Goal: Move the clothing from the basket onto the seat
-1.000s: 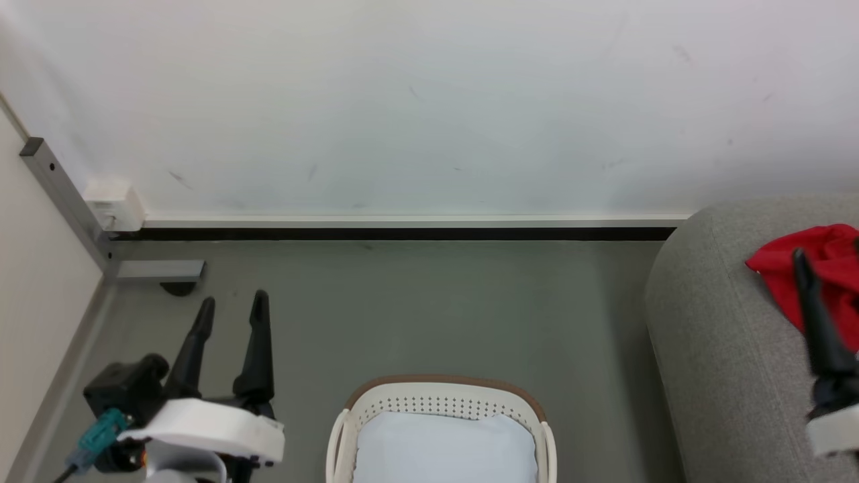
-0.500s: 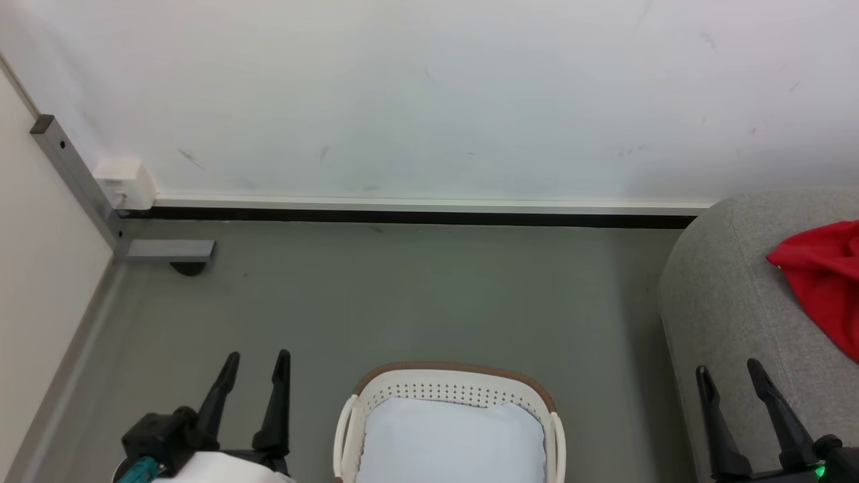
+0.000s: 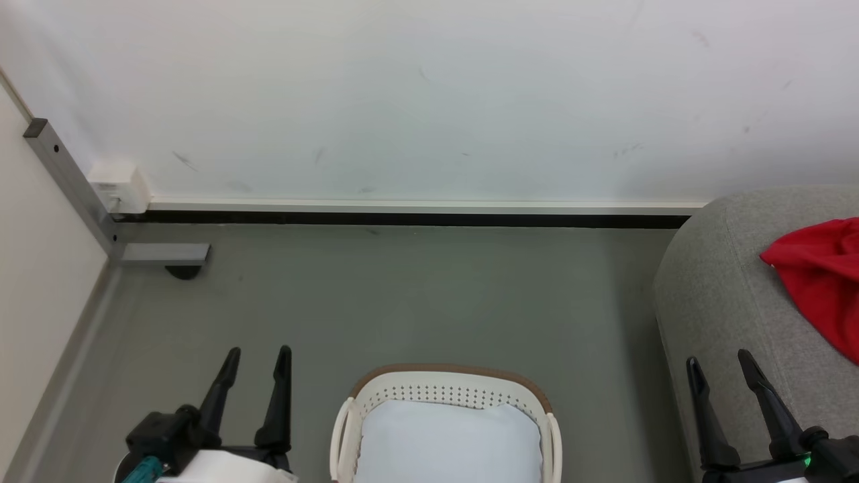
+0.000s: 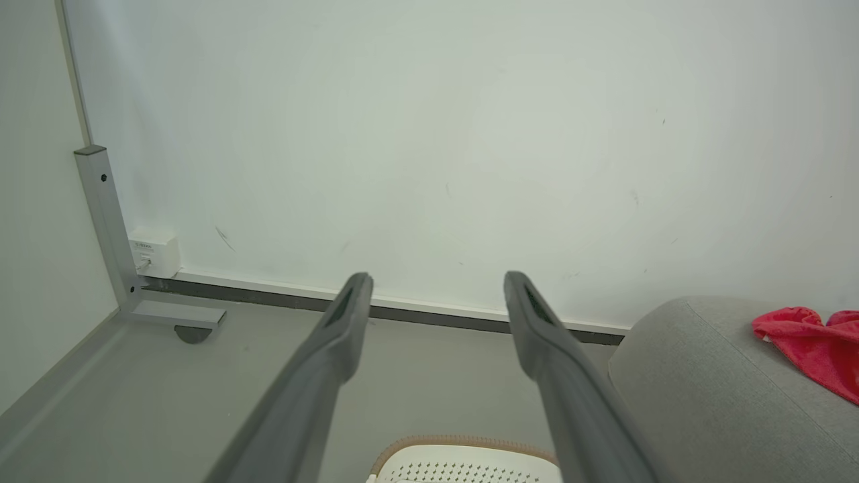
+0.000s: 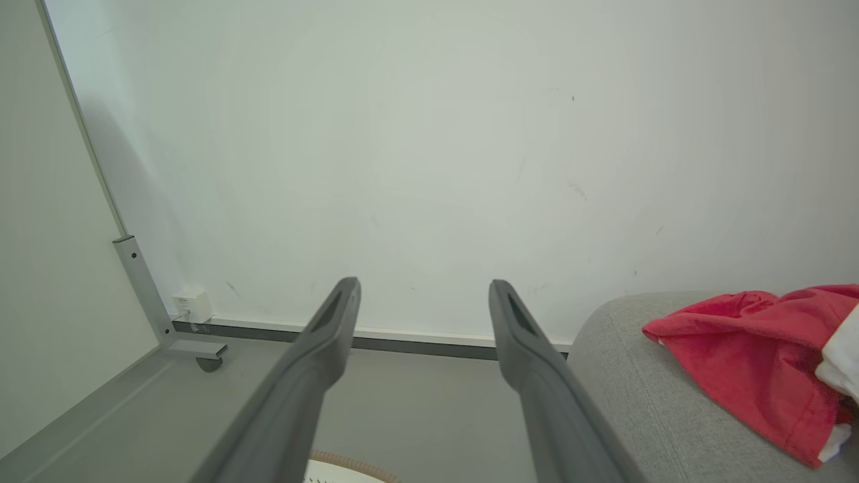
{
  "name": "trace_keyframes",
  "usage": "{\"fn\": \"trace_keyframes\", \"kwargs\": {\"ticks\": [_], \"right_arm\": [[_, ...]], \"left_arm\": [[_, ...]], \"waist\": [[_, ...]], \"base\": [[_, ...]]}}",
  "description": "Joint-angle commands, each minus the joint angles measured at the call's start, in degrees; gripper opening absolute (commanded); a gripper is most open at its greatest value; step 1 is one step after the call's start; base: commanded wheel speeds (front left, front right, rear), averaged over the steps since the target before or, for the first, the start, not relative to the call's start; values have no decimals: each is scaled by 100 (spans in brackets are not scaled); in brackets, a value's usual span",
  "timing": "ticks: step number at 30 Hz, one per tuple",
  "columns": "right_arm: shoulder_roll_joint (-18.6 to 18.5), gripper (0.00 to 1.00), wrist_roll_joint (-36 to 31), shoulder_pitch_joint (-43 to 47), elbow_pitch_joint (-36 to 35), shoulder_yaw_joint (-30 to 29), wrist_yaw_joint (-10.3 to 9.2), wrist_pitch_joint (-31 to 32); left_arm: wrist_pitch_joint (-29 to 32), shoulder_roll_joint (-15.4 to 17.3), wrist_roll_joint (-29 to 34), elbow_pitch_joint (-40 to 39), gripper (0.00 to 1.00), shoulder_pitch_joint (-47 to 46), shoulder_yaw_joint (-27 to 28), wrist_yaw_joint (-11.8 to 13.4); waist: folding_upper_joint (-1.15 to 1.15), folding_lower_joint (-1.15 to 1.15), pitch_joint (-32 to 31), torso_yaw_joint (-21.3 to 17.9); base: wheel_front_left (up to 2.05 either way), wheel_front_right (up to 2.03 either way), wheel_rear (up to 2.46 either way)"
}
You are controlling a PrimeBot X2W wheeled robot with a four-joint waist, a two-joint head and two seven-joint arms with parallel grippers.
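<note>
Head view: left gripper (image 3: 258, 350) and right gripper (image 3: 717, 359) spread empty; clothing (image 3: 815, 282) lies on the seat (image 3: 725, 302), right of the basket (image 3: 443, 370). A stray right-arm sweep could drag it off.

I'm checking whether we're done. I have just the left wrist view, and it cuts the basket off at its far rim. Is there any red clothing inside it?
Observer: In the head view, the basket holds a pale liner cloth with no red on it. The near part of the basket is cut off.
Operator: What about the right end effector?
Observer: The right end effector is open, with nothing between its fingers.
Operator: Is the clothing all red?
Observer: No. The right wrist view shows a white panel on the clothing.
</note>
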Motion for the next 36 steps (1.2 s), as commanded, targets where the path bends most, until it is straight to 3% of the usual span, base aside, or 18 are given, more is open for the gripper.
{"fn": "trace_keyframes", "kwargs": {"ticks": [1,18,19,36], "right_arm": [[-15,100,35,-63,22,8,-13,-12],[-12,100,75,-29,78,93,-13,-39],[22,0,38,2,64,112,0,-9],[68,0,1663,-94,256,-66,-1,370]], "left_arm": [[-4,4,88,20,100,-6,30,-27],[-4,-290,421,183,100,78,388,-325],[1,-285,347,169,0,31,387,-316],[467,-346,-1234,280,0,-8,626,-366]], "waist": [[0,0,-10,-7],[0,0,-39,-25],[0,0,-39,-26],[0,0,-47,-13]], "base": [[0,0,0],[0,0,0],[0,0,0],[0,0,0]]}}
